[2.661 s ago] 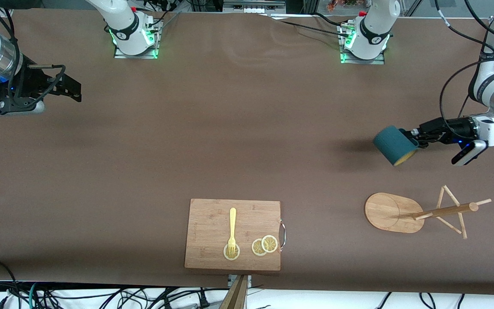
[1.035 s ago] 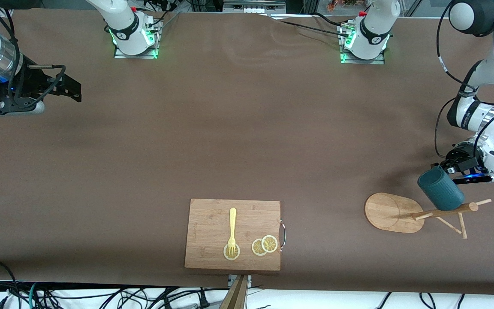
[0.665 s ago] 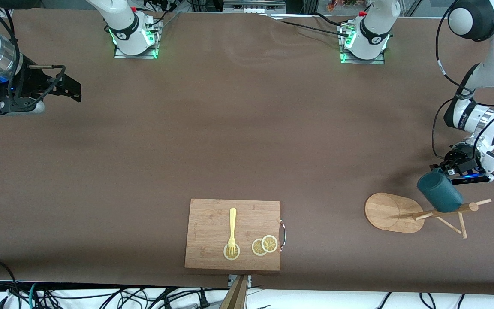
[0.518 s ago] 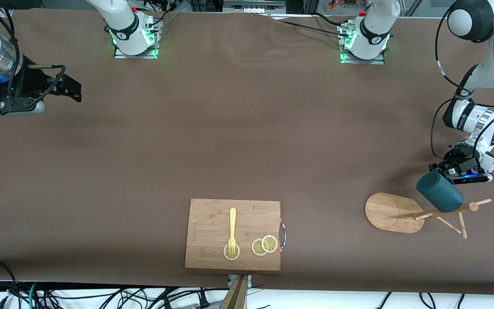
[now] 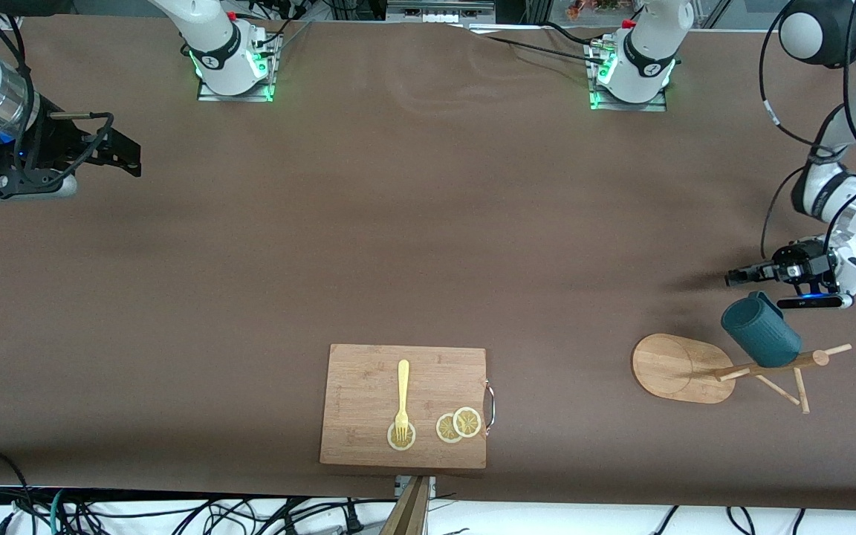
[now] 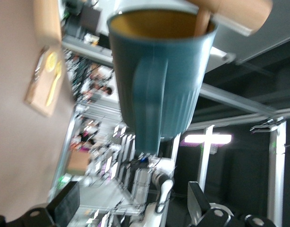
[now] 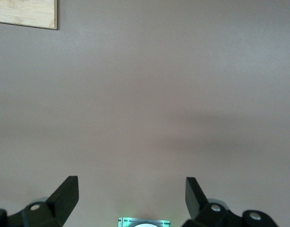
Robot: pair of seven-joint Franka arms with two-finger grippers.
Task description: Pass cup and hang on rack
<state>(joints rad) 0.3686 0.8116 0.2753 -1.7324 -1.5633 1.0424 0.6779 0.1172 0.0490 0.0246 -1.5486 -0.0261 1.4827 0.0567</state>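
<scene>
Cup (image 5: 761,334) hung tilted on rack (image 5: 703,365) peg at frame's lower right, bottom pointing up-left, just below left gripper (image 5: 733,277), jaws apart, empty; right gripper (image 5: 131,152) idle upper left, jaws apart.

A wooden cutting board (image 5: 368,394) carries a yellow fork (image 5: 402,397) and lemon slices (image 5: 458,424).

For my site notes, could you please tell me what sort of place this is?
Probably a robotics lab: two white arm bases bolted to a brown-covered table, loose cables along its edge, and props such as a light wooden mug tree.
</scene>
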